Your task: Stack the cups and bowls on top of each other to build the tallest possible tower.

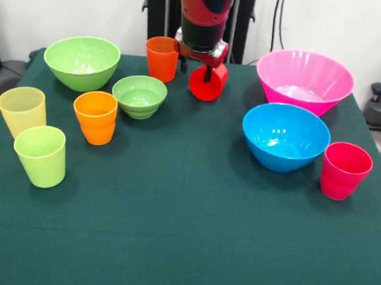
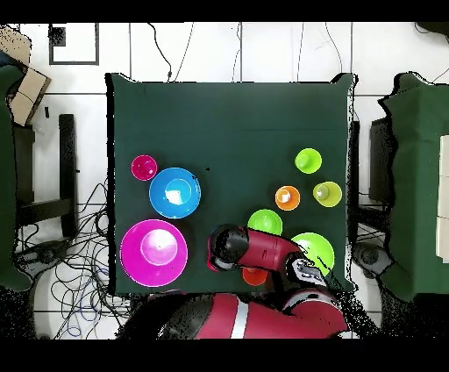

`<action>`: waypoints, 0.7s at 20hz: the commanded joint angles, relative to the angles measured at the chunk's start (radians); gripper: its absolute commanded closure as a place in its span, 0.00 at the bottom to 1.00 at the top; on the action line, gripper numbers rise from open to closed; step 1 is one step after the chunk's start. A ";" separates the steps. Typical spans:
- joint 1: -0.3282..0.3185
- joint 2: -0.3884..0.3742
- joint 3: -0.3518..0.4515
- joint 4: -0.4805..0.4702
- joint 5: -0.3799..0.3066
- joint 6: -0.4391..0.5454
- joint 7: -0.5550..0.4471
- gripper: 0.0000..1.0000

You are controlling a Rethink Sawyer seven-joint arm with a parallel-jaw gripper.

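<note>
Presently: gripper (image 1: 208, 70) clamped on tilted red cup (image 1: 208, 83), just beside orange cup (image 1: 161, 58); no tower begun; remaining cups and bowls all separate, unstacked.

pink bowl (image 1: 305, 80), blue bowl (image 1: 285, 137), dark green tablecloth (image 1: 183, 234)

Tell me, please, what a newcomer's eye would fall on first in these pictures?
Probably the gripper at the table's far side, holding a red cup tilted on its side above the green cloth. Next, the large pink bowl and blue bowl to the right in the front view, with nothing stacked yet.
</note>
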 commanded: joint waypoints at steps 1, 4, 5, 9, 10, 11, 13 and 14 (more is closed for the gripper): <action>-0.072 -0.046 0.085 0.060 -0.122 -0.130 -0.013 0.00; -0.070 -0.047 0.088 0.053 -0.128 -0.118 -0.001 0.00; -0.074 -0.048 0.093 0.052 -0.131 -0.115 0.003 0.00; -0.088 -0.045 0.111 0.035 -0.137 -0.094 0.013 0.00; -0.089 -0.046 0.113 0.029 -0.139 -0.087 0.013 0.00; -0.090 -0.046 0.116 0.025 -0.141 -0.083 0.015 0.00; -0.091 -0.046 0.119 0.020 -0.142 -0.080 0.020 0.00; -0.092 -0.044 0.123 0.018 -0.139 -0.079 0.024 0.00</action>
